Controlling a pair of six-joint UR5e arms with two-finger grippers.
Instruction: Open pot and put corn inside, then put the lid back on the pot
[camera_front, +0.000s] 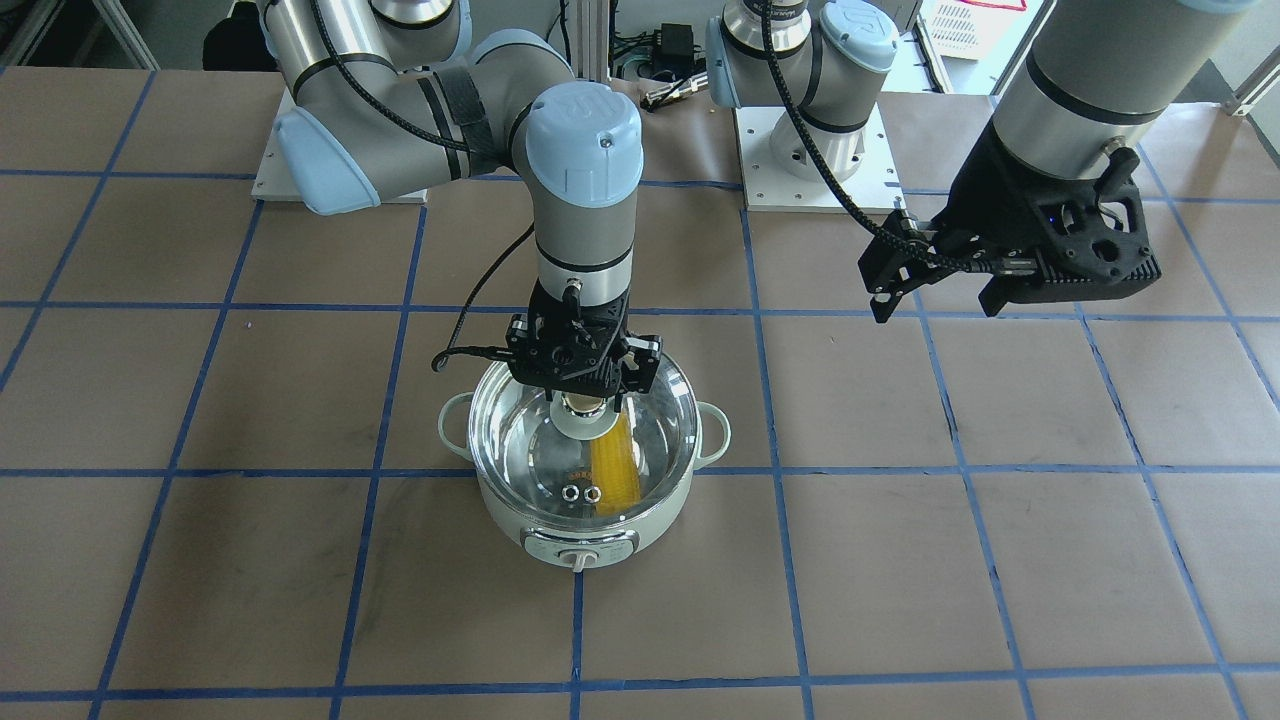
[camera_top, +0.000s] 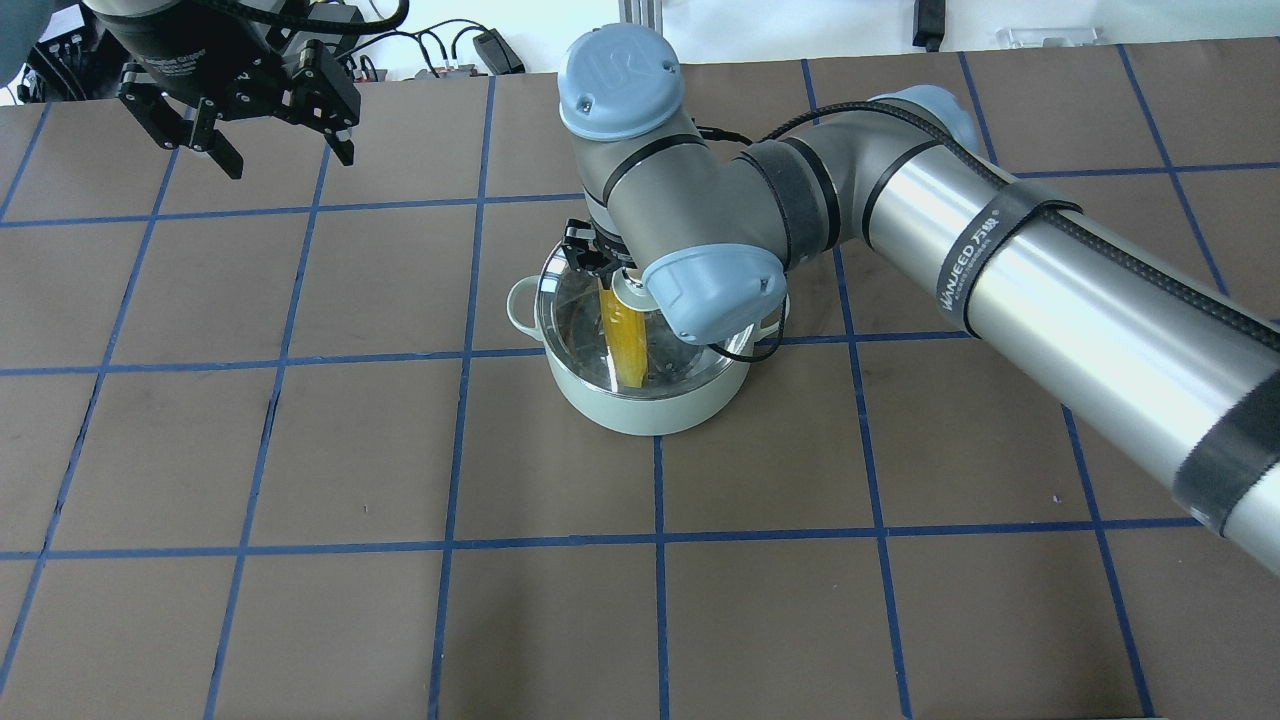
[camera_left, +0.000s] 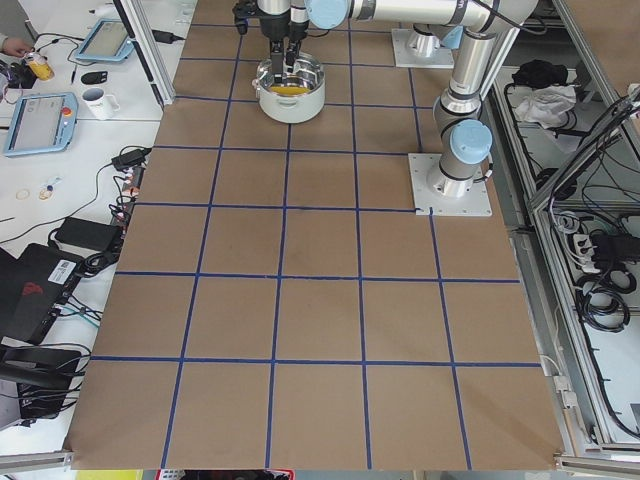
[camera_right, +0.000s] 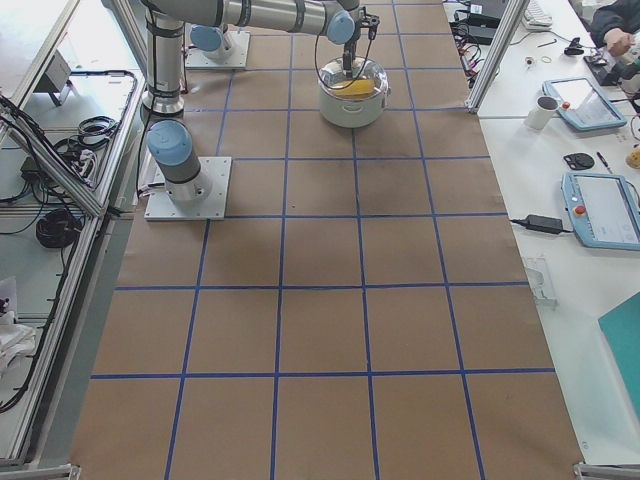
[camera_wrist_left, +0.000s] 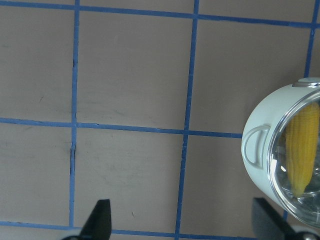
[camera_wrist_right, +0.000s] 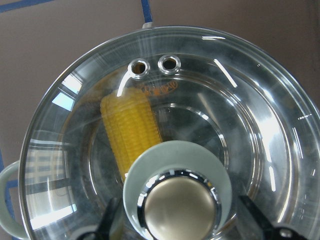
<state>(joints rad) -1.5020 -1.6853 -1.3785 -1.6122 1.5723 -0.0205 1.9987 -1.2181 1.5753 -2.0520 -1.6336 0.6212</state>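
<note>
The mint-green pot (camera_front: 590, 535) stands mid-table with the glass lid (camera_front: 655, 440) sitting on it. The yellow corn (camera_front: 613, 470) lies inside, seen through the glass. My right gripper (camera_front: 585, 390) is straight above the lid's ball knob (camera_wrist_right: 177, 210). Its fingers (camera_wrist_right: 112, 220) stand apart on either side of the knob without touching it, so it is open. The corn (camera_wrist_right: 131, 125) and the vent rings (camera_wrist_right: 169, 63) show in the right wrist view. My left gripper (camera_front: 940, 290) is open and empty, raised well off to the pot's side. Its wrist view shows the pot (camera_wrist_left: 257, 165) at the right edge.
Brown table with a blue tape grid (camera_top: 460, 350). The two arm bases (camera_front: 815, 160) are mounted at the robot's side of the table. Benches with tablets and cables (camera_left: 40, 120) stand beyond the table's far side.
</note>
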